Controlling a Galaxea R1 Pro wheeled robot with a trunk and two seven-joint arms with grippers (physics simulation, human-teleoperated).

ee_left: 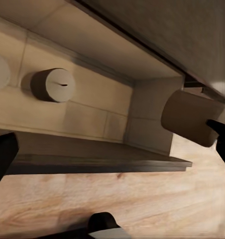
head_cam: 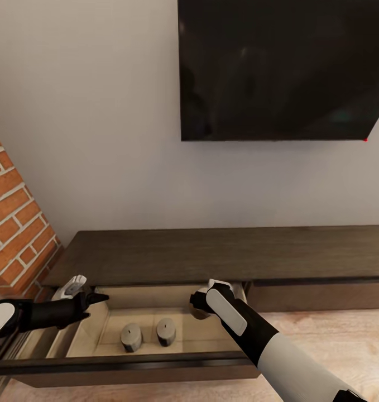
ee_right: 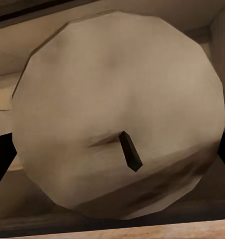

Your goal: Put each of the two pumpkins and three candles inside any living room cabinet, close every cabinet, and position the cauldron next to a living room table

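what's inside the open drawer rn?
Two candles stand upright on the drawer floor. The right gripper holds a third candle over the drawer's right end. The floor under that arm is covered, so I can't tell what's there.

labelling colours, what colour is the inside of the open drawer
Light tan drawer interior, clearest in the head view.

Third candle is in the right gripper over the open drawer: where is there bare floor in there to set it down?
Bare drawer floor lies between the right-hand standing candle and the drawer's right wall, about under the right gripper and its held candle. Another strip lies left of the left candle. The middle, between the two candles, is tight.
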